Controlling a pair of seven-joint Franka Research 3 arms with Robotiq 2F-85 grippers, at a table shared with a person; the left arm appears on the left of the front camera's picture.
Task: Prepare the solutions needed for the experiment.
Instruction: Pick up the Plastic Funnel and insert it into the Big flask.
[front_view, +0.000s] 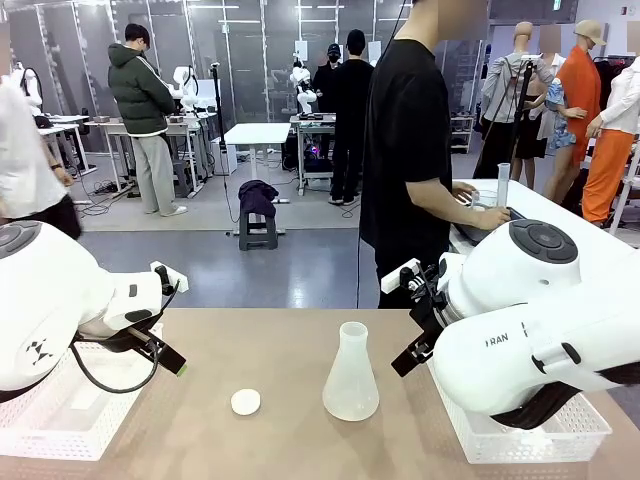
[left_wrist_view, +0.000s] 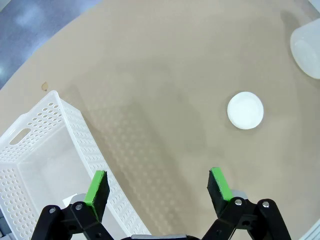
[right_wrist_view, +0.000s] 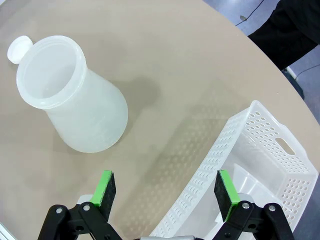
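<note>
Left gripper (left_wrist_view: 157, 184) hangs released over the left basket (left_wrist_view: 30, 150) rim at the desk's left edge. White cap (front_view: 245, 401) lies just left of the translucent flask (front_view: 351, 375) mid-desk; whether it holds the solutions, I cannot tell. Right gripper (right_wrist_view: 167, 189) gapes empty over the right basket (right_wrist_view: 260, 145) rim

grey floor (front_view: 300, 265), white tables (front_view: 257, 133), a dark stool (front_view: 258, 236) beyond.

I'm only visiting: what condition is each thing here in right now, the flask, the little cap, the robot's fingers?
Flask: upright on the table, uncapped, untouched.
Cap: lying flat on the table, apart from the flask.
Left gripper: fingers open, holding nothing.
Right gripper: fingers open, holding nothing.
Measuring cylinder: upright at the person's hand, at a side table.
</note>
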